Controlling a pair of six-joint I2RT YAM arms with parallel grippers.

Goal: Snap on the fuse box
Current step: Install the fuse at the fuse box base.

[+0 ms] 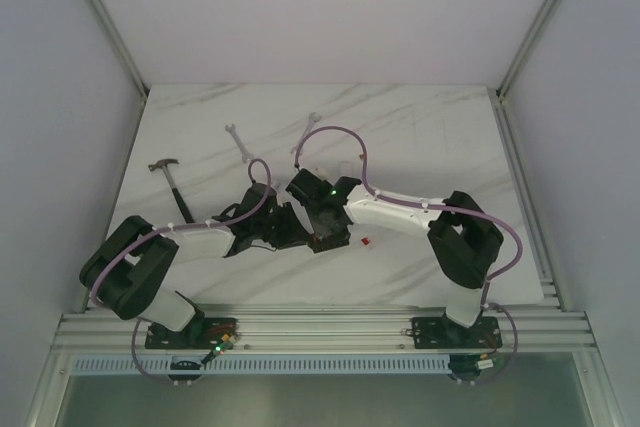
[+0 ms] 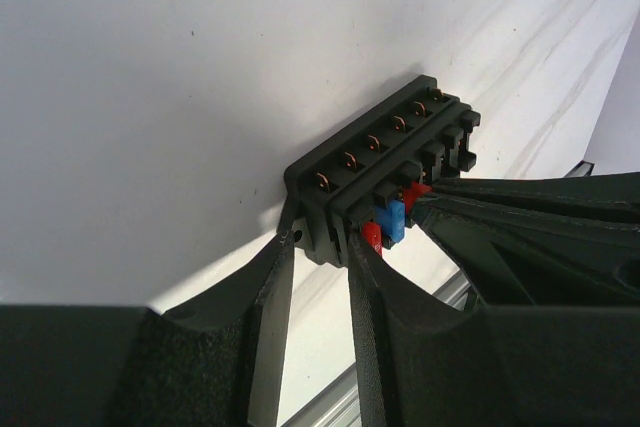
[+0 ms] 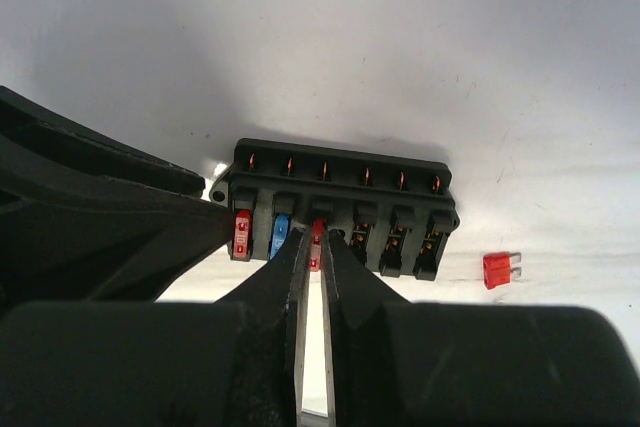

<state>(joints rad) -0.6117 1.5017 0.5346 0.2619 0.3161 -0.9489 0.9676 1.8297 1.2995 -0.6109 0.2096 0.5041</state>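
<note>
No readable text in any view.
I find no lettering, number or brand I can read. The fuse box point(image 3: 340, 209) just ahead of my right jaws shows plain black plastic. The faces of the red fuse point(image 3: 317, 232) between those jaws and of the loose red fuse point(image 3: 500, 268) off to their right are too small to read.

We count one fuse box point(image 3: 340, 169) with six slots in a row. Three fuses sit in it: two red fuses point(image 3: 241, 232) and one blue fuse point(image 3: 281, 237). The other three slots show only their metal clips. We see one loose red fuse point(image 3: 500, 269) beside it, which makes four fuses in all. Farther off we count two wrenches point(image 1: 238, 145), one hammer point(image 1: 172, 182), and two robot arms point(image 1: 200, 242)
</note>
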